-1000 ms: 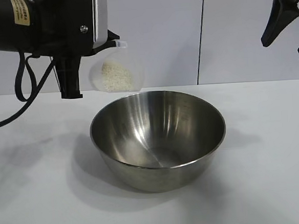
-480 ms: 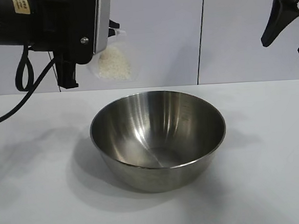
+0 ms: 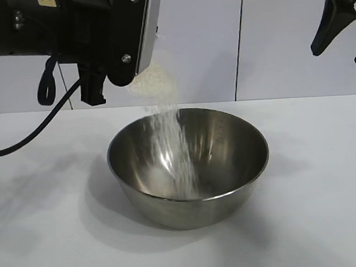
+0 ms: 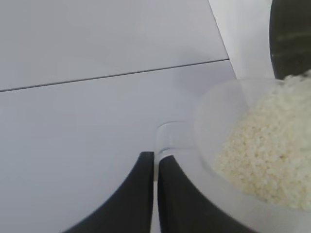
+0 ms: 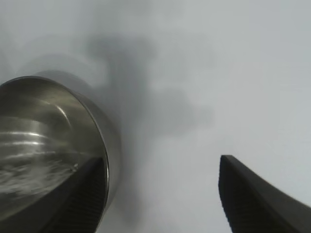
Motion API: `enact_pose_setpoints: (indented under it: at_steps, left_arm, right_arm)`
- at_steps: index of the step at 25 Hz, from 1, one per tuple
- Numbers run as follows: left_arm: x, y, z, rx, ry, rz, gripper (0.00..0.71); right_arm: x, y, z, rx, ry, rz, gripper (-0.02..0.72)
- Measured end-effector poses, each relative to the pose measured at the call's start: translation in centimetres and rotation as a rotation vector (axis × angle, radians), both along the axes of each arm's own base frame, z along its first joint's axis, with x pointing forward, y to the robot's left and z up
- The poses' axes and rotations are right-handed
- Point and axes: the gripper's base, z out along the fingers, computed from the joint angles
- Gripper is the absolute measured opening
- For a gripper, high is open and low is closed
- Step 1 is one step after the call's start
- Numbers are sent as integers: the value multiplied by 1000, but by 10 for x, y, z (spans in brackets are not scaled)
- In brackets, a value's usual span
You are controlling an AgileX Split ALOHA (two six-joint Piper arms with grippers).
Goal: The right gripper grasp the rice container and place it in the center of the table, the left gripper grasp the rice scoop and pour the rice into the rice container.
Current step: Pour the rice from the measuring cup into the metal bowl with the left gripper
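The steel rice container (image 3: 189, 166) stands in the middle of the white table (image 3: 318, 221). My left gripper (image 4: 155, 158) is shut on the handle of the frosted rice scoop (image 4: 214, 121), held tilted above the bowl's far left rim. In the exterior view the arm housing hides most of the scoop (image 3: 156, 80). Rice (image 3: 173, 140) streams from it into the bowl, and a heap of rice (image 4: 265, 145) still lies in the scoop. My right gripper (image 3: 342, 30) is open and empty, raised at the upper right. The right wrist view shows the bowl (image 5: 53, 145) beside one finger.
A black cable (image 3: 26, 141) hangs from the left arm down to the table at the left. A pale wall with a vertical seam (image 3: 240, 43) stands behind the table.
My left gripper has moved right and tipped the scoop further over the bowl. Rice now falls into the bowl, where none fell before. The right arm has not moved.
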Motion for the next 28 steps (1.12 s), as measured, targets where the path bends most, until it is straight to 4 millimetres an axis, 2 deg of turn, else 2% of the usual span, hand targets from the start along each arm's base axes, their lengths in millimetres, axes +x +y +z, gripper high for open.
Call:
enact_pose_setpoints:
  at_steps: [23,28]
  left_arm:
    - [1,0,7,117,-192,-30,9]
    - [-4,-8,8,127,-203,-41,9]
  right_arm:
    - [0,0,0,3,0,-1,463]
    - [0,0,0,3,-2,-1,463]
